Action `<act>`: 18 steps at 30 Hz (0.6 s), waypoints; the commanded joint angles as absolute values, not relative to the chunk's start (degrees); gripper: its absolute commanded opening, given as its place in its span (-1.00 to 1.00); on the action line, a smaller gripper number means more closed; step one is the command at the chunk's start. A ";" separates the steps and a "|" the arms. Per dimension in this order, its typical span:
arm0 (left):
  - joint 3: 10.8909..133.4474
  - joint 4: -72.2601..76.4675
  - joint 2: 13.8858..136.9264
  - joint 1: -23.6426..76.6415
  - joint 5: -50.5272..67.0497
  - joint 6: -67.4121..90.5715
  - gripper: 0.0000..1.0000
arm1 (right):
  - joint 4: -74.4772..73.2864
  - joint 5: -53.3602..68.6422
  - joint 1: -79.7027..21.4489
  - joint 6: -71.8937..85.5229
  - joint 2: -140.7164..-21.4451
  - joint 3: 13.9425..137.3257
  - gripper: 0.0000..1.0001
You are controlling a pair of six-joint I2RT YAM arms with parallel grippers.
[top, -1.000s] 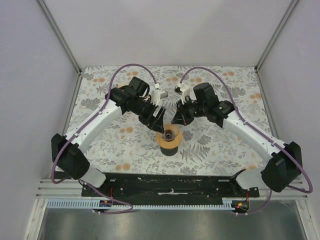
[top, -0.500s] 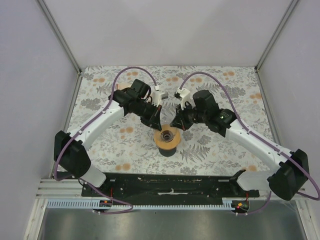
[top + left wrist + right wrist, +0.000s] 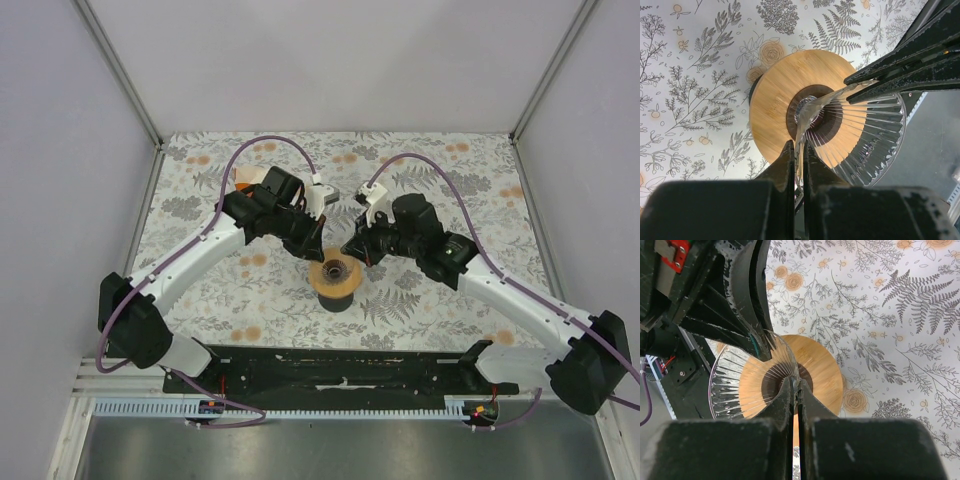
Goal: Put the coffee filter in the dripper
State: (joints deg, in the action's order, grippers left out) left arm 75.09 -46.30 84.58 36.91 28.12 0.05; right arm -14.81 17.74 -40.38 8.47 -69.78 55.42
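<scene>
The dripper (image 3: 322, 283), a tan-orange round rim on a black base, stands at the middle of the table. The coffee filter (image 3: 860, 135), a thin pleated translucent cone, hangs spread just above it. My left gripper (image 3: 799, 150) is shut on the filter's left rim. My right gripper (image 3: 796, 386) is shut on the opposite edge of the filter (image 3: 735, 380), over the dripper (image 3: 822, 370). In the top view the left gripper (image 3: 318, 254) and right gripper (image 3: 353, 250) meet over the dripper's far side, and the filter (image 3: 337, 268) lies between them.
An orange and white pack (image 3: 245, 177) lies at the back left behind the left arm. The black mounting plate (image 3: 340, 365) runs along the near edge. Grey walls close the table on three sides.
My left gripper has shut on the filter's rim. Both arms have shifted a little, the right one moving right and nearer, while the filter stays over the dripper.
</scene>
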 commanded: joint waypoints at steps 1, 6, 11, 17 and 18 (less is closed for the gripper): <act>70.93 -47.29 88.06 39.90 25.05 -6.50 -0.96 | -17.23 11.69 -40.25 5.62 -73.39 49.66 -1.00; 73.99 -47.72 88.94 39.90 24.87 -5.98 -0.96 | -20.21 12.48 -40.34 6.76 -72.95 53.52 -0.47; 76.90 -48.78 88.68 39.81 24.00 -4.49 -0.96 | -24.96 11.87 -40.60 10.01 -72.07 57.21 -0.26; 80.41 -51.06 89.65 39.81 22.41 -4.22 -0.96 | -28.39 8.09 -40.87 11.78 -71.89 57.13 -0.60; 81.55 -51.59 89.82 39.81 22.50 -4.04 -0.96 | -28.56 8.09 -40.87 11.86 -71.98 56.87 -0.68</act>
